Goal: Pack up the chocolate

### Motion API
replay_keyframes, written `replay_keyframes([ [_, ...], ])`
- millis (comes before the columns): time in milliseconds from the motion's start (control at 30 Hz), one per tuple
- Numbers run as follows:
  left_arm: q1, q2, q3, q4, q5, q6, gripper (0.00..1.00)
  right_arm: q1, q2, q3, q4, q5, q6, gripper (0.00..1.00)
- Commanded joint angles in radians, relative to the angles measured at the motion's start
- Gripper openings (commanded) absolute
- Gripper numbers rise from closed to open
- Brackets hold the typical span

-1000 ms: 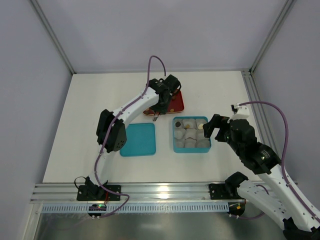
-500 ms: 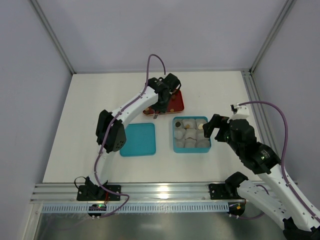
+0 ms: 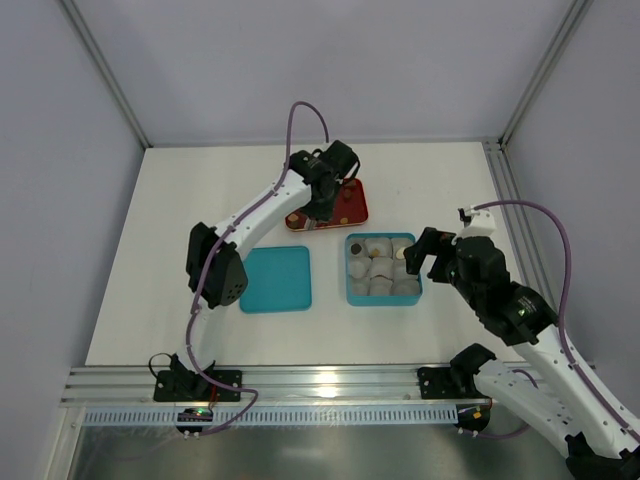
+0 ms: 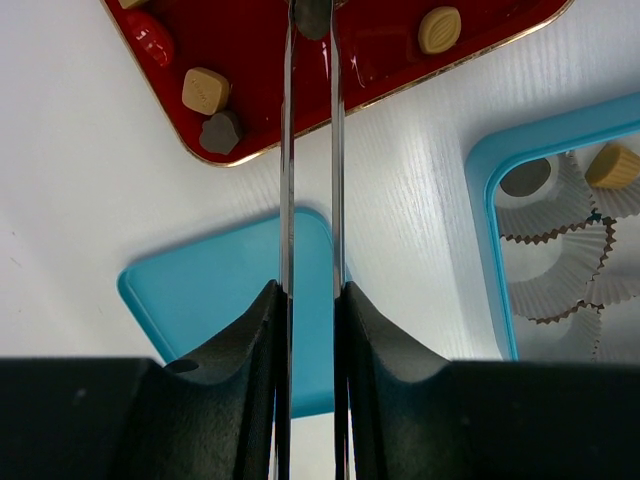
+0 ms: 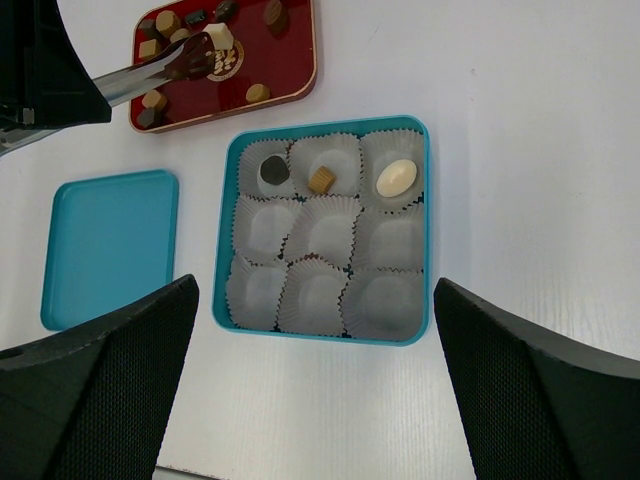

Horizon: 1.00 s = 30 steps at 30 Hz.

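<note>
Several small chocolate pieces, dark, tan and cream, lie on the red tray (image 3: 354, 206) at the back; it also shows in the right wrist view (image 5: 292, 60). My left gripper (image 3: 309, 224) carries two long thin metal blades and reaches over the tray. In the left wrist view the blades stand close together with a dark chocolate piece (image 4: 312, 14) between their tips. The teal box (image 5: 222, 250) of pale paper cups holds a dark piece (image 5: 273, 171), a tan piece (image 5: 321, 179) and a cream piece (image 5: 395, 177) in its far row. My right gripper (image 5: 315, 400) is wide open and empty, above the box's right side.
The teal lid (image 3: 277, 279) lies flat left of the box. On the tray's near corner lie a tan square (image 4: 205, 90) and a dark heart-shaped piece (image 4: 220, 132). Metal frame rails run along the table's right and near edges.
My left gripper has moved slightly up over the tray. The right arm has hardly moved.
</note>
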<state>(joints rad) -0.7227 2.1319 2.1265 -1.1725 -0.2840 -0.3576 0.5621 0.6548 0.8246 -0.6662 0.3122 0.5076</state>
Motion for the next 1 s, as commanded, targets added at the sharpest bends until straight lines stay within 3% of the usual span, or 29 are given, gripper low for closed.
replay_keyframes([
  [0, 0.006, -0.070, 0.043, -0.015, 0.003, 0.014, 0.18, 0.004, 0.005, 0.002, 0.042, 0.001, 0.009, 1.00],
  [500, -0.078, -0.173, 0.064, -0.053, 0.009, -0.007, 0.17, 0.004, 0.031, 0.030, 0.053, 0.018, -0.009, 1.00],
  [967, -0.325, -0.237, 0.004, 0.003, 0.029, -0.118, 0.17, 0.001, -0.004, 0.165, -0.050, 0.103, -0.012, 1.00],
])
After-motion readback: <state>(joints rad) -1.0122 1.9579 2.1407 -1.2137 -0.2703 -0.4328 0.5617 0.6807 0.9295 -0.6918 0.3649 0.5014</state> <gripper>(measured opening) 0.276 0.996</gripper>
